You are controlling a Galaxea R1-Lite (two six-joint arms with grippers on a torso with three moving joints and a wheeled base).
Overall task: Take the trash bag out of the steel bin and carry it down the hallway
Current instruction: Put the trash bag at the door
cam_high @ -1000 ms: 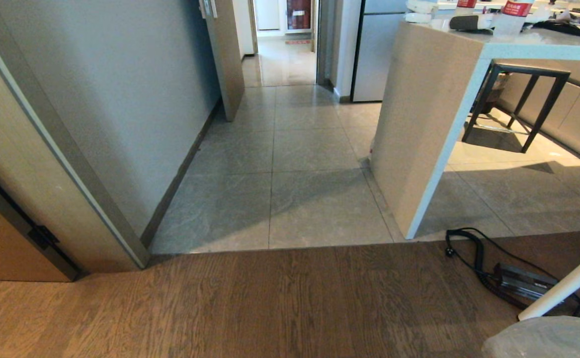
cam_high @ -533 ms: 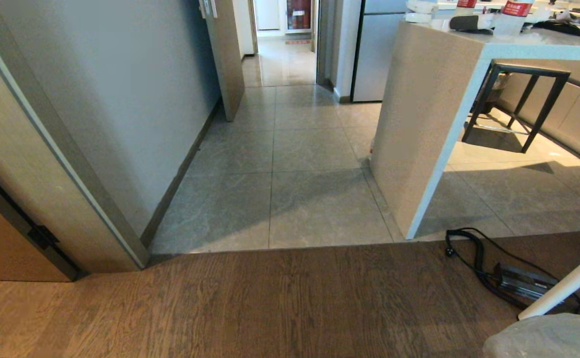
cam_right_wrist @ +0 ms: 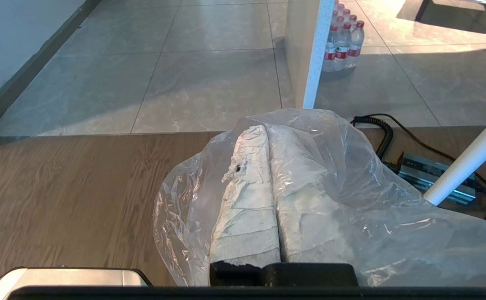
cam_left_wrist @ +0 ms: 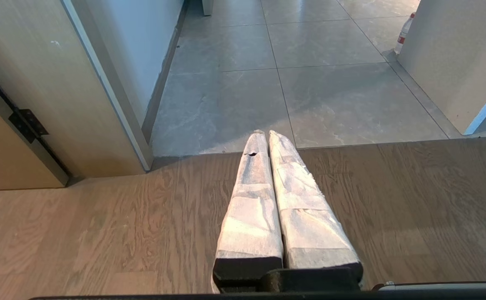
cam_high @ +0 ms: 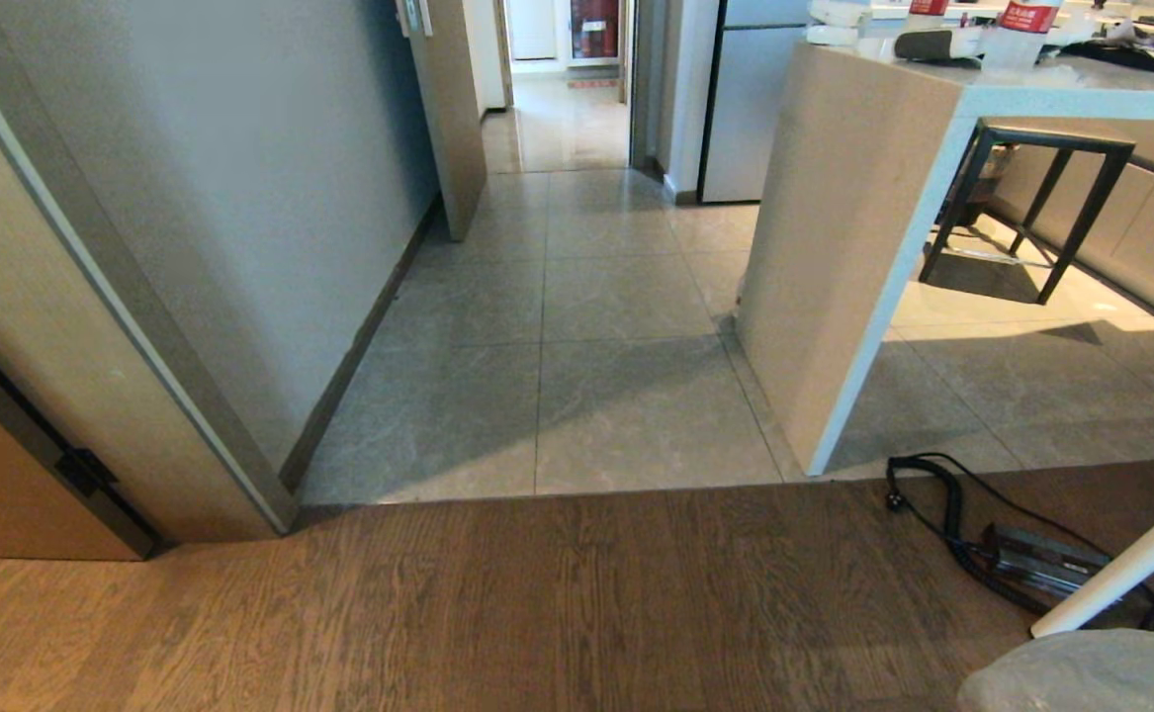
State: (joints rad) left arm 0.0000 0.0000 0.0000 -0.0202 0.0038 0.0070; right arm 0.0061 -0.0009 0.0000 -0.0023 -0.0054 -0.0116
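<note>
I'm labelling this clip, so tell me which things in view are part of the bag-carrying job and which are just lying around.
Part of the job:
- trash bag, draped over the shut right gripper
- hallway tiles ahead

Just lying about:
- water bottles beside the counter
- black cable and power brick
- stool
- left gripper, shut, empty
</note>
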